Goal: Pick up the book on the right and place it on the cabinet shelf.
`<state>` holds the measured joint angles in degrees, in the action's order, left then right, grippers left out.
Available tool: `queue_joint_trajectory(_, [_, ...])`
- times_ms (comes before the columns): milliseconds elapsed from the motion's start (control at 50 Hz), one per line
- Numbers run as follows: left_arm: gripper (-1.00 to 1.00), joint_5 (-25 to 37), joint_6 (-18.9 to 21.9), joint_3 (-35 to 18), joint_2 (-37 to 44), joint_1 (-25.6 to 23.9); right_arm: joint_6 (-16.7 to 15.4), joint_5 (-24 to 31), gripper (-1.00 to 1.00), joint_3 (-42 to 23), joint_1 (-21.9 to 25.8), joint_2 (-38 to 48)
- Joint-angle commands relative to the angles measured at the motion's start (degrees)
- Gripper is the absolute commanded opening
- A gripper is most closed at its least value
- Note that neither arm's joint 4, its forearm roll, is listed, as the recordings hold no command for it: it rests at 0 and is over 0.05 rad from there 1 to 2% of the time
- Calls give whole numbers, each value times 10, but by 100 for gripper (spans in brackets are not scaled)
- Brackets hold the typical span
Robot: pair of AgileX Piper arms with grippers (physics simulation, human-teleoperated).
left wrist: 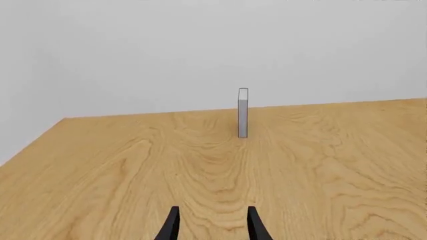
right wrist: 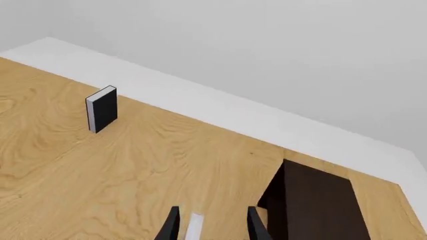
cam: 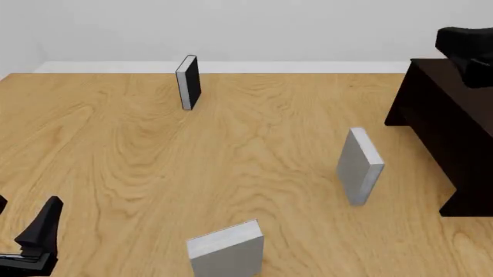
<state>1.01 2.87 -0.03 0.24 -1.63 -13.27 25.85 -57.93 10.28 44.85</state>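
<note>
Overhead, right gripper open above the grey book, frame right, beside the cabinet. Descend straight, straddle its thin top edge squarely before closing. Left gripper open, idle.

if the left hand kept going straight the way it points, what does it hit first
Most likely the black-covered book, standing upright dead ahead of the open left hand. Only bare table lies between them. It is well off, so whether the hand's height would meet it is unclear.
</note>
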Motion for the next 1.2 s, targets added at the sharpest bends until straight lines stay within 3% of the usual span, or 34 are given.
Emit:
queue_joint_trajectory(20, [100,-4,3,0,0,-1,22,68,100,-108,4,92])
queue_joint_trajectory(40, [100,-3,3,0,-2,0,21,73,100,-116,2,99])
queue_joint_trajectory(80, [100,-4,2,0,-2,1,51,89,100,-148,1,120])
queue_joint_trajectory(200, [100,-9,3,0,-2,-1,75,128,100,-210,11,176])
queue_joint_trajectory(420, [100,-14,7,0,-2,3,44,192,100,-330,8,268])
queue_joint_trajectory(720, [100,-6,8,0,-2,-3,74,307,100,-505,-11,402])
queue_joint_trajectory(780, [100,-5,8,0,-2,-4,63,311,100,-512,-26,415])
queue_joint_trajectory(820, [100,-4,7,0,-2,-5,85,324,100,-514,-7,424])
queue_joint_trajectory(960, [100,-2,7,0,-2,-8,59,332,100,-513,-20,446])
queue_joint_trajectory(980, [100,-2,7,0,-2,-8,70,337,100,-507,-17,450])
queue_joint_trajectory(1200, [100,2,11,0,0,-9,52,350,100,-510,-28,479])
